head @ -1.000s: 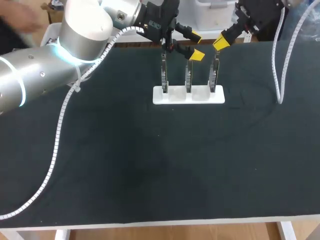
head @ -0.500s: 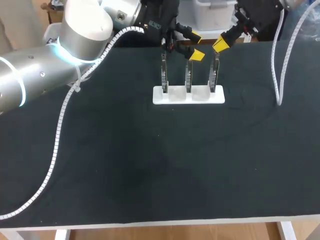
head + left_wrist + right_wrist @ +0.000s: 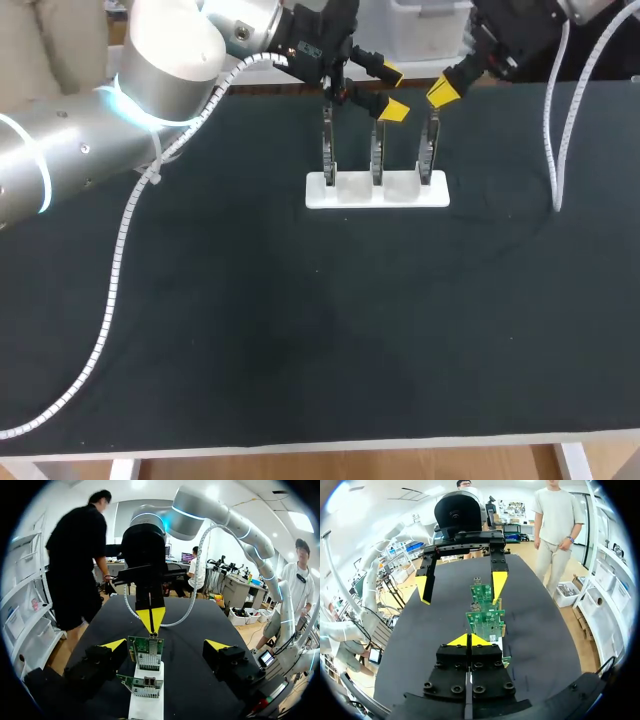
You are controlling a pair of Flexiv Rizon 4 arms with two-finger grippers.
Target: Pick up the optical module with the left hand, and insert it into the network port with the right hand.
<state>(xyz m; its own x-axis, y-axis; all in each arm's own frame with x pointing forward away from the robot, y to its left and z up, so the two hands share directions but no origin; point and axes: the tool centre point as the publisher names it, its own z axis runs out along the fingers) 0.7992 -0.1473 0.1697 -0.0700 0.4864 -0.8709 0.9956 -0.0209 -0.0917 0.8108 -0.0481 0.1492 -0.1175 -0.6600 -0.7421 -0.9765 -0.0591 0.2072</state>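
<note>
Because the network cards (image 3: 377, 150) stand upright in the rack (image 3: 400, 195) at twelve o'clock, my left gripper (image 3: 392, 91) hangs spread clear of them; right gripper (image 3: 443, 90), pinched closed, waits alongside.

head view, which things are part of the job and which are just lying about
Job: three upright circuit boards; white stand holding them; left gripper, open; right gripper, shut. I cannot pick out the optical module.
Lying about: ribbed white hoses trailing from both arms over the black table.
</note>
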